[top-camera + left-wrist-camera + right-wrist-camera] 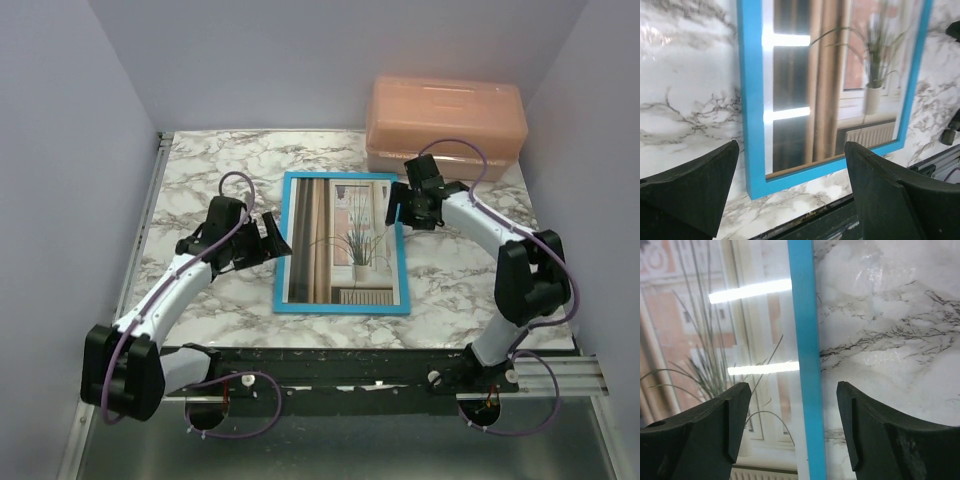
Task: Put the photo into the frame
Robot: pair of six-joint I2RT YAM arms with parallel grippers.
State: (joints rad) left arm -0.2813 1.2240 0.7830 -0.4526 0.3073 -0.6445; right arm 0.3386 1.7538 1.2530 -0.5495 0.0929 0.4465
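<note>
On the white-and-grey marbled tabletop (200, 180), the thin bright-blue rectangular picture frame (340, 308) lies flat, blue face up. The large print of a spiky potted plant beside brown curtains (340, 240) shows inside it. The left hand (277, 238) sits just beside the frame's left edge with its fingers wide apart, holding nothing. The right hand (397, 214) hangs over the right edge, its fingers parted to either side of the blue strip. A peach plastic box (445, 120) stands behind.

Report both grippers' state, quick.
Left gripper: open, holding nothing, beside the frame.
Right gripper: open, holding nothing, over the frame's right edge.
</note>
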